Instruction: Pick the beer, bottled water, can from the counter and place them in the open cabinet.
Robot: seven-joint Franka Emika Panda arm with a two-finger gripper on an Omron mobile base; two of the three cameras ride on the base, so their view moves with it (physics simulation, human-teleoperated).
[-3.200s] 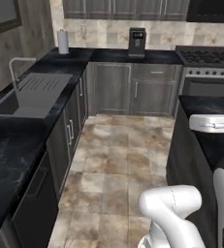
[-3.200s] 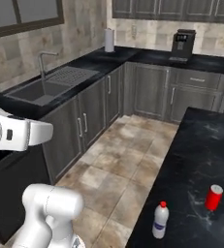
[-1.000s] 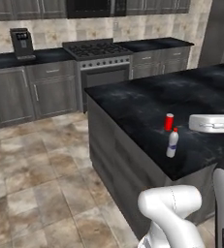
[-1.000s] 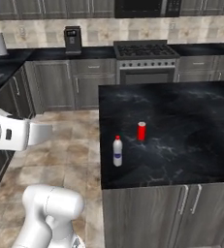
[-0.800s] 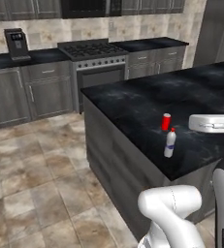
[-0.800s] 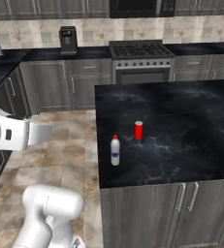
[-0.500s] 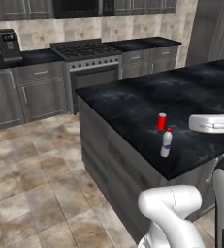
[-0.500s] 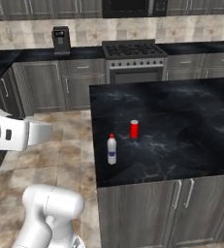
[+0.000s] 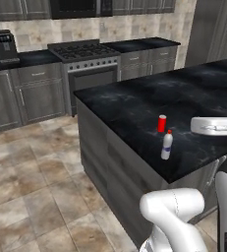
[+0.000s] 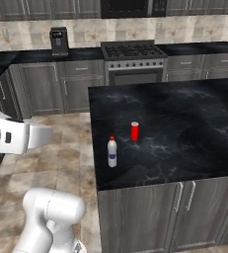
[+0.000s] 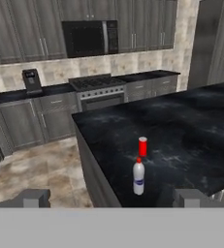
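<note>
Counter (image 10: pixel 184 123): black marble-look island w/ grey base panels, the largest item ahead. Back wall run: grey base cabinets (image 10: pixel 41 86), range (image 10: pixel 133 62) w/ burners on top, coffee maker (image 10: pixel 59 40) standing on the far worktop left of the range. Tiled floor (image 9: pixel 31 182) lies btwn island and back wall.

On the counter, near its front-left corner: water (image 10: pixel 112 152) upright, red cap up; can (image 10: pixel 134 131) upright, just behind it and slightly to the right, near but apart. Surface around both is bare marble; nothing stands btwn them and the counter edge.

Claw (image 11: pixel 113 199): fingertips (image 11: pixel 33 197) spread wide at the bottom of the hand view, pinching nothing, well apart from both items. Water (image 11: pixel 138 177) and can (image 11: pixel 142 146) sit roughly centred btwn the tips, water nearer.

View differences: hand view shows more of the black microwave (image 11: pixel 90 38) above the range and wall cabinets (image 11: pixel 26 29) alongside. Left base view shows water (image 9: pixel 167 144) and can (image 9: pixel 161 123) from the side, w/ a white arm link (image 9: pixel 215 126) over the counter to their right. Right base view shows the counter's front doors w/ silver handles (image 10: pixel 184 196).
</note>
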